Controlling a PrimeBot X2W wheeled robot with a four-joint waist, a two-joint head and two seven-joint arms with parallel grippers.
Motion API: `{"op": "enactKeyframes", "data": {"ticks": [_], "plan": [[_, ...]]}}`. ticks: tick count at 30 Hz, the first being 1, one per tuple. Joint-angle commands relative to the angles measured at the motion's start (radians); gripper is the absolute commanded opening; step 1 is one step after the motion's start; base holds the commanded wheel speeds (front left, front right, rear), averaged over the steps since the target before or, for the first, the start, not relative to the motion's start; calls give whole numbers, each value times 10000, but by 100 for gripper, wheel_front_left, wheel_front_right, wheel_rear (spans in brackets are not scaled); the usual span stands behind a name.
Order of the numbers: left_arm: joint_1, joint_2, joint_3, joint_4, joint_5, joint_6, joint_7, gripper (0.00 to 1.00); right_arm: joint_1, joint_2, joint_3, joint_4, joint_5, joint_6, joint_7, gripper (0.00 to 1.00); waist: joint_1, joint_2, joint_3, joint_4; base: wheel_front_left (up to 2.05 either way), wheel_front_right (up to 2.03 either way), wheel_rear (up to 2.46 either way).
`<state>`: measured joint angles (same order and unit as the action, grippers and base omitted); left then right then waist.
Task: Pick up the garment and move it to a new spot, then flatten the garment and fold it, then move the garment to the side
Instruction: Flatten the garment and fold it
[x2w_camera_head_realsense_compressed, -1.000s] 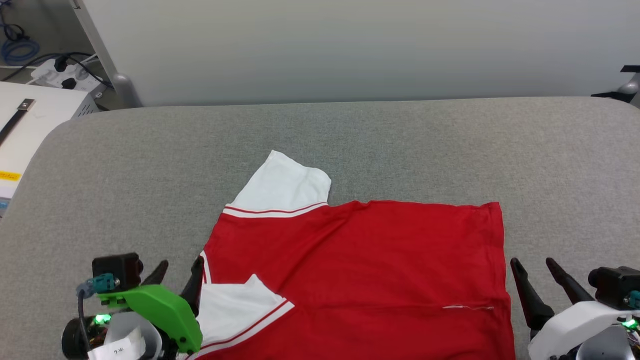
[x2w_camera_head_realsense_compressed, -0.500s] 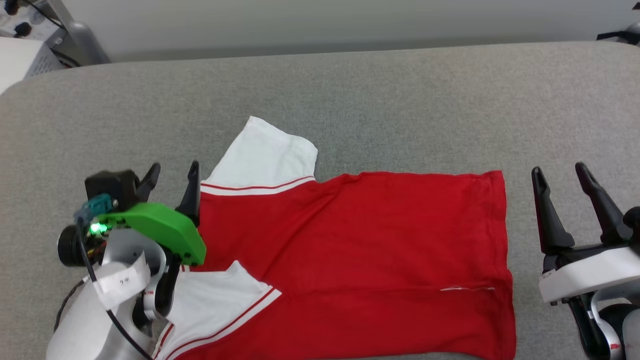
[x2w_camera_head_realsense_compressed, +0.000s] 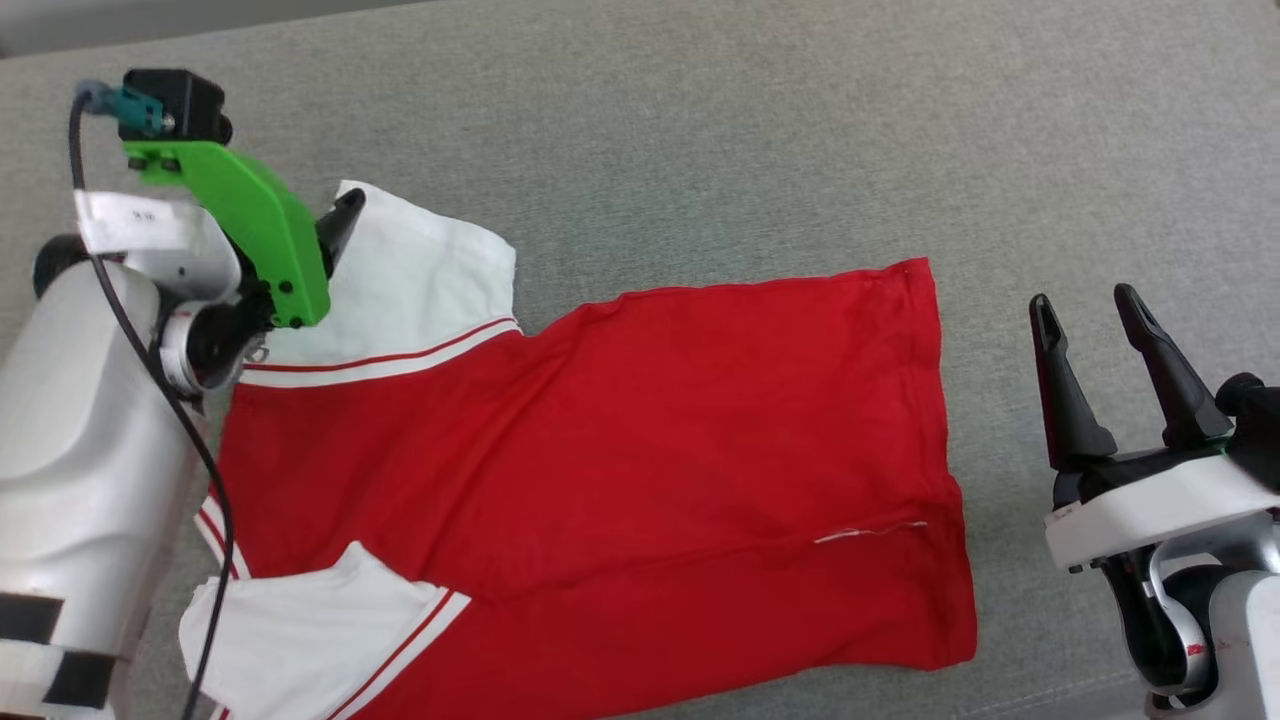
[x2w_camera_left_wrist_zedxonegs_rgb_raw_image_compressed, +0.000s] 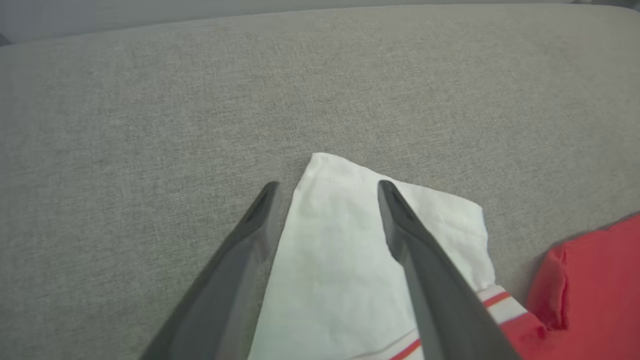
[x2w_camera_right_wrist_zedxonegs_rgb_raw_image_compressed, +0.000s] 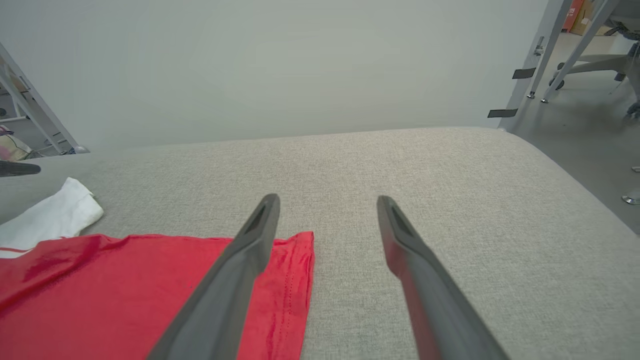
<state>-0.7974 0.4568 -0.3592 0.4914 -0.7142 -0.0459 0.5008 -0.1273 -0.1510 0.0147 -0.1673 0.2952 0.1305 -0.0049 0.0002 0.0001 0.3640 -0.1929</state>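
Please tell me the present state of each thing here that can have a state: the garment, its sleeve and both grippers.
garment: spread out on the grey cushion.
far sleeve: stretched out, lying flat.
left gripper: open, over the far sleeve's tip, holding nothing.
right gripper: open, empty, beside the hem.
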Motion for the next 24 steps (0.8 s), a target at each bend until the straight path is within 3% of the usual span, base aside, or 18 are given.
{"op": "enactKeyframes", "data": {"ticks": [1,8,13,14,16,24], "plan": [[-366,163,-33,223,-161,-93,460,100,-214,34,78,82,97,2,-99,100,-2,-1,497,-556,0,0,0],[-1240,591,-215,1237,-277,-65,2066,100,-395,137,308,520,403,2,-383,100,-2,-1,1004,-1107,0,0,0],[-1163,471,-444,1964,-577,151,3492,100,-489,148,295,860,543,2,-578,100,-2,-1,1166,-1270,0,0,0],[-1102,422,-493,2042,-655,213,3807,44,-509,147,271,943,570,2,-596,100,-2,-1,1175,-1284,0,0,0],[-989,358,-596,2097,-704,353,4208,0,-571,146,234,1070,656,2,-613,100,-2,-1,1204,-1293,0,0,0],[-947,240,-616,1803,-716,615,4155,0,-1396,-262,558,1606,1517,2,-203,100,-2,-1,1220,-1135,0,0,0]]}}
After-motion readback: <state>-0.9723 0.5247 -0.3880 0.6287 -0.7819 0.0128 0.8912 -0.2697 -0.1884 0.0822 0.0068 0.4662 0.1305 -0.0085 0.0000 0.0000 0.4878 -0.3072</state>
